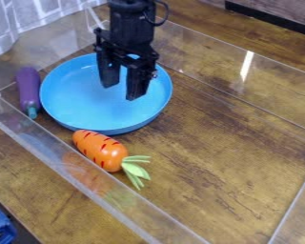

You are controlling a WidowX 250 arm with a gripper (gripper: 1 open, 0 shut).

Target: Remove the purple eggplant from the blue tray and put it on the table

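Hand point(130, 84) over blue tray point(81, 107) on brown wood table point(219, 148).

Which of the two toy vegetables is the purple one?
The eggplant, the slim one lying just outside the blue tray, on its far left in the picture; the other, a carrot, is orange.

The slim purple eggplant point(30, 89) lies on the brown wood table point(213, 162), just left of the round, shallow blue tray point(85, 112), green end near.
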